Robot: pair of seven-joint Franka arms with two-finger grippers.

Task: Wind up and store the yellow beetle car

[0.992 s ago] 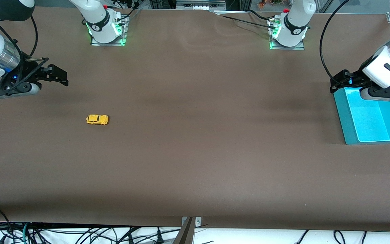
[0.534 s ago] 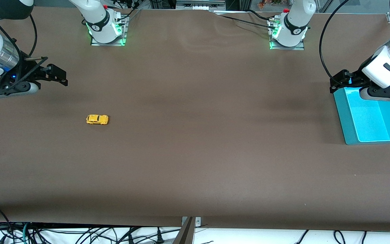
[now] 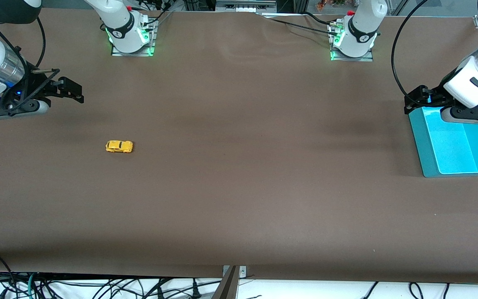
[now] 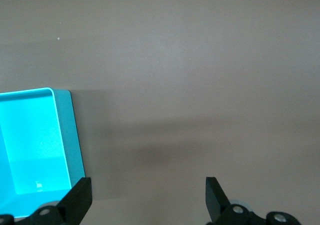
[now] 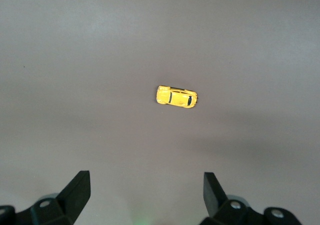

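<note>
We judge that the task has not really started. The yellow beetle car (image 3: 119,146) stands on its wheels on the brown table (image 3: 239,187), toward the right arm's end, and nothing touches it. It is not wound, as far as we can see, and it is not stored. The turquoise tray (image 3: 428,160), which we take for the storing place, lies well apart from the car, at the left arm's end of the table, and what we see of its inside holds nothing.

The right gripper (image 3: 71,92) hangs over the table at the right arm's end, above ground that is farther from the front camera than the car. Its fingers (image 5: 77,185) are spread wide and hold nothing; in the right wrist view the car (image 5: 176,97) lies on the table in line with the gap between them. The left gripper (image 3: 416,99) hangs at the edge of the tray, also wide open and empty, with the tray (image 4: 62,135) beside one finger in the left wrist view. This arm seems to wait.

What is left, in our judgement, is everything: to grasp the car, to wind it, and to bring it to the tray.

The long axis of the car runs along the length of the table, from one arm's end toward the other, with only a slight tilt. Which end is the nose we cannot tell.
</note>
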